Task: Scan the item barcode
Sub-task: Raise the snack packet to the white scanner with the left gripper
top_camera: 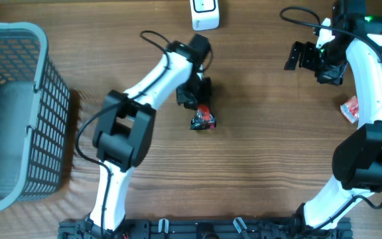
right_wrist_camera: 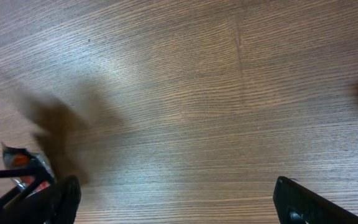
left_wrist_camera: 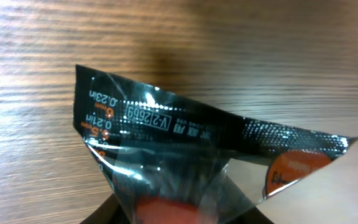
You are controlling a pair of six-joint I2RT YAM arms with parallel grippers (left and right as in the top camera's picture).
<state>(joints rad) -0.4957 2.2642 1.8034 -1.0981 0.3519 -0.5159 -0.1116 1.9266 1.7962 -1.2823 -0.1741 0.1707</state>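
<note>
L gripper (top_camera: 201, 105) clamped on dark foil packet (top_camera: 203, 120) at table centre, printed side facing wrist cam. White scanner (top_camera: 205, 13) at far edge. R gripper (top_camera: 300, 56) far right, jaws wide, empty

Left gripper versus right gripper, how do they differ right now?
The left gripper is closed on a dark packet; the right gripper stands wide open and empty. The left gripper is near the middle of the table; the right gripper is farther right. Both hang over bare wood.
</note>
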